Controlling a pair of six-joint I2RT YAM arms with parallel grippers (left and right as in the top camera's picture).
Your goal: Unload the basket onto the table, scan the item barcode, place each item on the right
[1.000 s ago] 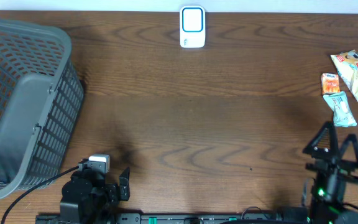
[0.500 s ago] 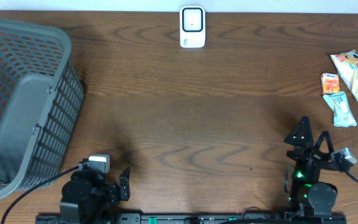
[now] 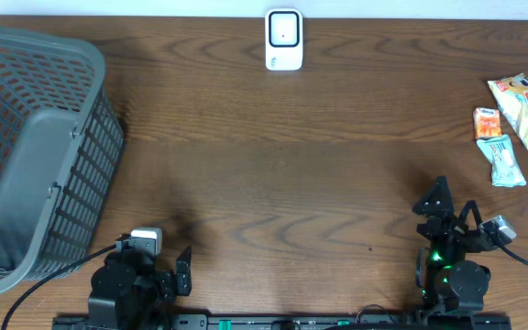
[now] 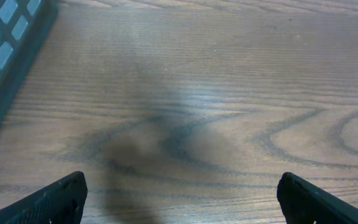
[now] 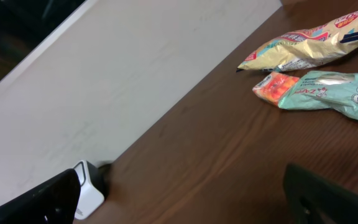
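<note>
The right gripper (image 3: 452, 203) has its jaws wide apart and empty above a dark wood-grain worktop (image 3: 319, 183). The snack packets (image 3: 504, 160), a yellow bag (image 5: 309, 46), a small orange pack (image 5: 275, 86) and a teal pouch (image 5: 331, 93), lie ahead and to its right, well apart from it. They look light, soft and crinkly, best pinched at a flat sealed edge. The scanner (image 3: 283, 39) stands far ahead to its left, by a pale wall (image 5: 135, 74). The left gripper (image 4: 182, 199) is also apart and empty.

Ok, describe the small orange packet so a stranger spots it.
Go to the right edge of the table. The orange packet lies there beside the big yellow bag, next to the mint-green wrapper. It is smaller than both and the only orange one.
</note>
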